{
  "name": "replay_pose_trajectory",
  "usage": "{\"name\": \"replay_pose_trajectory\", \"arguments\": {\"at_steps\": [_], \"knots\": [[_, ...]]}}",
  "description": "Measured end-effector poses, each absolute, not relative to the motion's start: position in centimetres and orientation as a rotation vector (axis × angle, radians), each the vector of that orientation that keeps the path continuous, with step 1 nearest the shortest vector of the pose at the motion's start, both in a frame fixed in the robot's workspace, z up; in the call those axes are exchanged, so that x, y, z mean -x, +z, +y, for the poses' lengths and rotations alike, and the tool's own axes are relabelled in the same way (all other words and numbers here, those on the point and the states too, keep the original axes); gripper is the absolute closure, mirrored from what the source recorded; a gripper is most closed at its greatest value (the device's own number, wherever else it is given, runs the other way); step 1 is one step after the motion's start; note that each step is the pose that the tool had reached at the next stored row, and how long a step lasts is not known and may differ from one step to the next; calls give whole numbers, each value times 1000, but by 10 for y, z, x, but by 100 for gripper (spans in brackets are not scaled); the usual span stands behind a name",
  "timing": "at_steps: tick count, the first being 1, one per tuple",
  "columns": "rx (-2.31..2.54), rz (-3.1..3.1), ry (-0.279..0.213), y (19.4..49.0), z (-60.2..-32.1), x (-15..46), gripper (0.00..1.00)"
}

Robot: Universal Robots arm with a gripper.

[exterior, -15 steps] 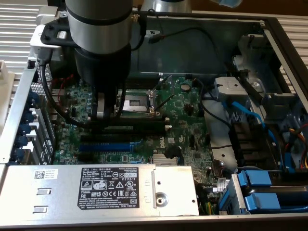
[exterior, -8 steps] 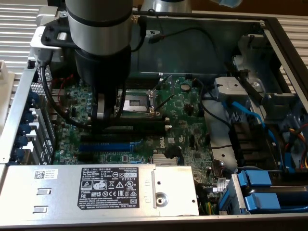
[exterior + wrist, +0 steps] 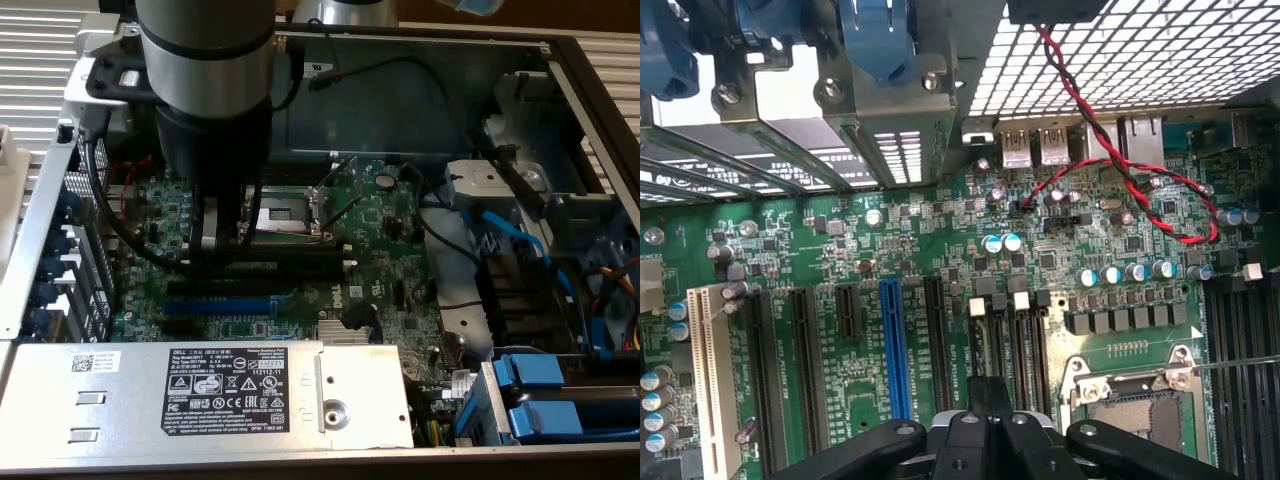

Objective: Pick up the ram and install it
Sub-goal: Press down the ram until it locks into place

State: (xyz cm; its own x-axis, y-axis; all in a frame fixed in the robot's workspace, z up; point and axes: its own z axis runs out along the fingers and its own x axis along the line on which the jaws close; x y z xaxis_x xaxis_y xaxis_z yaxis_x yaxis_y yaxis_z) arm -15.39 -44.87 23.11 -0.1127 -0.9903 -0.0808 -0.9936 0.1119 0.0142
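Black two-finger gripper pinched shut, low over green motherboard, at 8 o'clock of silver CPU socket (exterior view). Thin green ram stick: not made out, not between jaws. Judgement: light, stiff, brittle; hold long edges mid-length, avoid chips.

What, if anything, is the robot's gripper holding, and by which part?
Nothing: the black gripper is shut, low over the green motherboard, and nothing is between its fingertips.
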Motion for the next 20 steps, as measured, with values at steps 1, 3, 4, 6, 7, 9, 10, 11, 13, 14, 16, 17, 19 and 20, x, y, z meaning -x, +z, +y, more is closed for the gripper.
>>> {"name": "replay_pose_trajectory", "arguments": {"at_steps": [1,3,4,6,7,9,10,11,13,14,16,17,19,20], "knots": [[2058,2304,100,231,-449,154,89],[2058,2304,100,231,-449,154,89],[2058,2304,100,231,-449,154,89],[2058,2304,100,230,-449,154,89],[2058,2304,100,230,-449,154,89],[2058,2304,100,230,-449,154,89],[2058,2304,100,230,-449,154,89],[2058,2304,100,229,-449,154,89],[2058,2304,100,229,-449,154,89],[2058,2304,100,228,-449,154,89],[2058,2304,100,228,-449,154,89],[2058,2304,100,228,-449,154,89],[2057,2303,100,232,-449,154,89],[2058,2304,100,238,-449,154,89]]}}
